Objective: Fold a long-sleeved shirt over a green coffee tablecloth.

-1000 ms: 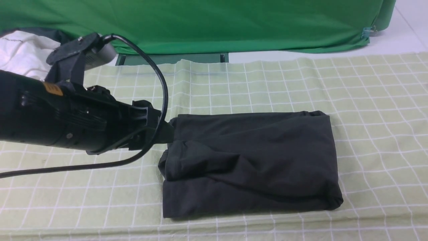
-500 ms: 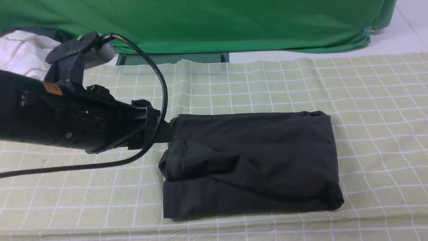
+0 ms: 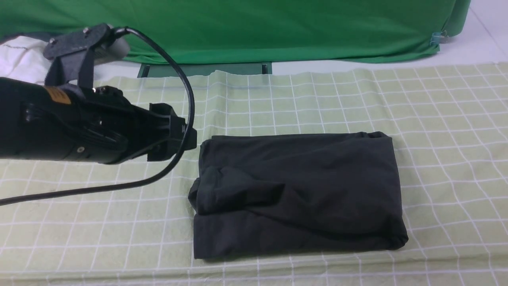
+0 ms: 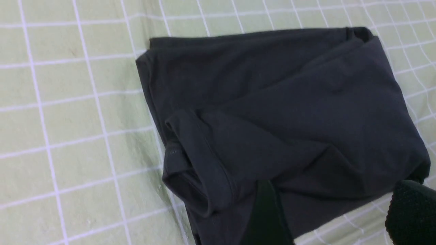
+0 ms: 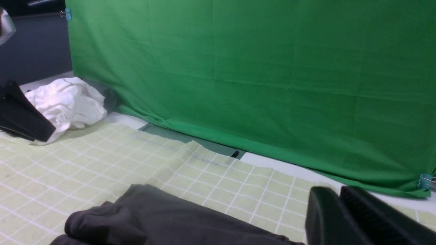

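The long-sleeved shirt [image 3: 297, 194] lies folded into a black rectangle on the pale green coffee tablecloth [image 3: 436, 119] with its white grid. Its print and neck label are hidden. A loose fold bulges at its left end [image 4: 204, 160]. My left gripper [image 3: 189, 140] hovers just left of the shirt's far-left corner, apart from it. In the left wrist view the left gripper [image 4: 340, 217] is open above the shirt's edge, holding nothing. My right gripper [image 5: 340, 207] is shut and empty, high over the cloth beside the shirt [image 5: 163, 217]. It is outside the front view.
A crumpled white garment [image 3: 20, 59] lies at the back left. A bright green fabric sheet [image 3: 254, 28] hangs across the back, clipped at its right corner [image 3: 436, 37]. The left arm's black cable [image 3: 119, 188] trails over the cloth on the left.
My left gripper has drawn back to the left and risen a little, leaving the shirt's far-left corner. The shirt stays put.
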